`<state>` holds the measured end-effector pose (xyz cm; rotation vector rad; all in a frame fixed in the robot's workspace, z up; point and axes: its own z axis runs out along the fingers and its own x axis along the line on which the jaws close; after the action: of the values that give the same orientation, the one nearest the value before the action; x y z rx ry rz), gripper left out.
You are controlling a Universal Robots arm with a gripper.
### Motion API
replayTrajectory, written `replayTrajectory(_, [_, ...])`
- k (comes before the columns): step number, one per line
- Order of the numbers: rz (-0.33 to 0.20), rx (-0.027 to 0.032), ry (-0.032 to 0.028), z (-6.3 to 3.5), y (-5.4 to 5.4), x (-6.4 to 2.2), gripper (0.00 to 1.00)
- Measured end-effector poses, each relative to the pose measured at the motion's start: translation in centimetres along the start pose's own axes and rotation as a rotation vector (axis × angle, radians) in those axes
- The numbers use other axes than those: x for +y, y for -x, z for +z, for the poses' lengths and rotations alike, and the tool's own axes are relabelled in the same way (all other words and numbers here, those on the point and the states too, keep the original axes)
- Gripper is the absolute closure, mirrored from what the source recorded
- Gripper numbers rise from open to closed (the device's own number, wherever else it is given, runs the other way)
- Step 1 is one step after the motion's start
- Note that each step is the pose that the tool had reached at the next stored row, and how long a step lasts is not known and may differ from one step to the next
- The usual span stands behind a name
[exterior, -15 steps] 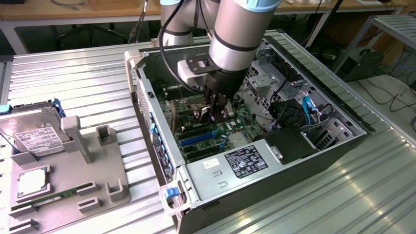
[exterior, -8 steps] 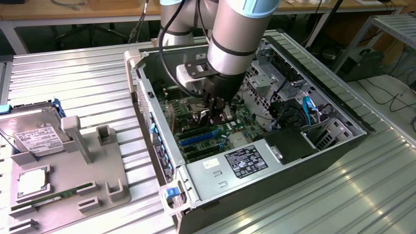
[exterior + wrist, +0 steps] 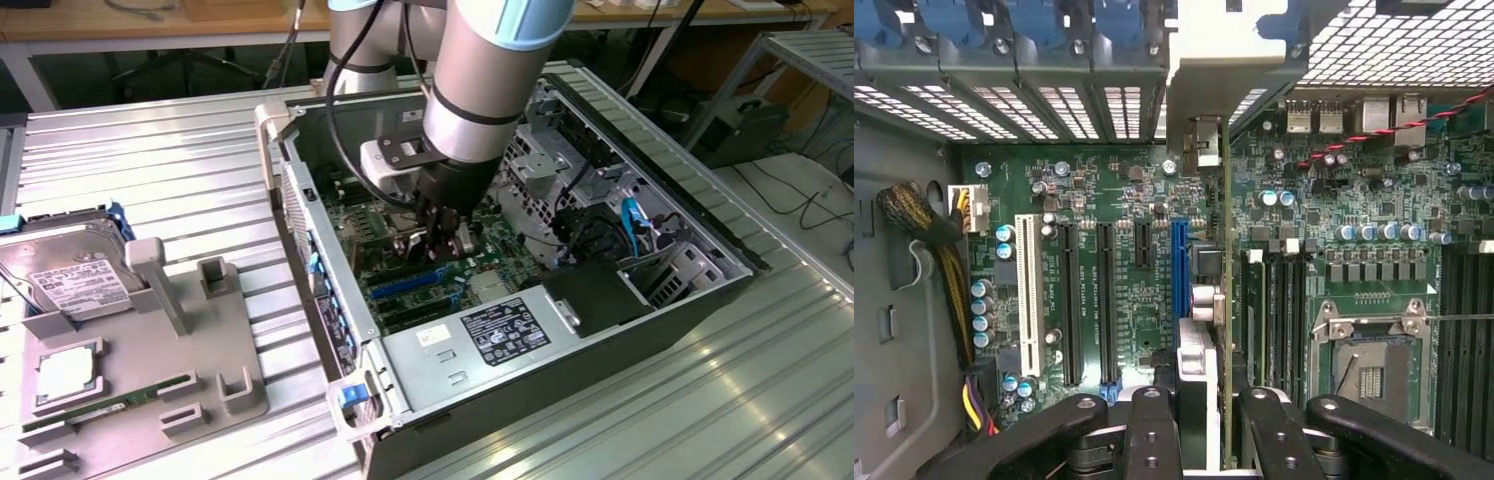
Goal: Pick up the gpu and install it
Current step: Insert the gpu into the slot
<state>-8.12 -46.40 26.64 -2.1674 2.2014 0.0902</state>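
Note:
The gpu [image 3: 1225,300] hangs edge-on over the green motherboard [image 3: 1134,200], a thin green board with its silver bracket [image 3: 1199,75] toward the case's rear slot openings. My gripper [image 3: 1209,430] is shut on it, one black finger [image 3: 1152,430] on each side. The card's edge stands just beside the blue expansion slot [image 3: 1180,265]; whether it touches the slot I cannot tell. In the exterior view my gripper [image 3: 435,238] reaches down into the open computer case [image 3: 667,190] with the gpu [image 3: 458,243] between its fingers, over the blue slot [image 3: 407,283].
Black slots [image 3: 1069,300] and a white slot [image 3: 1027,290] lie beside the blue one, memory slots and the CPU socket [image 3: 1364,370] on the other side. A cable bundle [image 3: 924,230] hugs the case wall. Outside, a grey fixture [image 3: 200,350] holds a hard drive [image 3: 60,280] and a memory stick [image 3: 100,410].

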Motion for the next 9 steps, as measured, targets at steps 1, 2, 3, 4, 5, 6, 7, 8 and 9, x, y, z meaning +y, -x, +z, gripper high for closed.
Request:
replayTrajectory(1, [0.000, -0.0002, 0.0006, 0.05, -0.05, 0.00, 0.72])
replayTrajectory(2, [0.000, -0.0002, 0.0011, 0.11, -0.09, 0.00, 0.72])
replayTrajectory(3, [0.000, -0.0004, 0.0017, 0.19, -0.11, 0.00, 0.72])
replayTrajectory(4, [0.000, -0.0001, 0.0025, 0.27, -0.13, 0.00, 0.72])
replayTrajectory(5, [0.000, -0.0001, 0.0037, 0.47, -0.16, 0.00, 0.72])
replayTrajectory(6, [0.000, -0.0002, 0.0042, 0.58, -0.18, 0.00, 0.72])
replayTrajectory(7, [0.000, -0.0001, 0.0046, 0.68, -0.19, -0.01, 0.72])
replayTrajectory(8, [0.000, -0.0001, 0.0051, 0.79, -0.20, -0.01, 0.72])
replayTrajectory(9, [0.000, -0.0001, 0.0054, 0.89, -0.20, -0.01, 0.72])
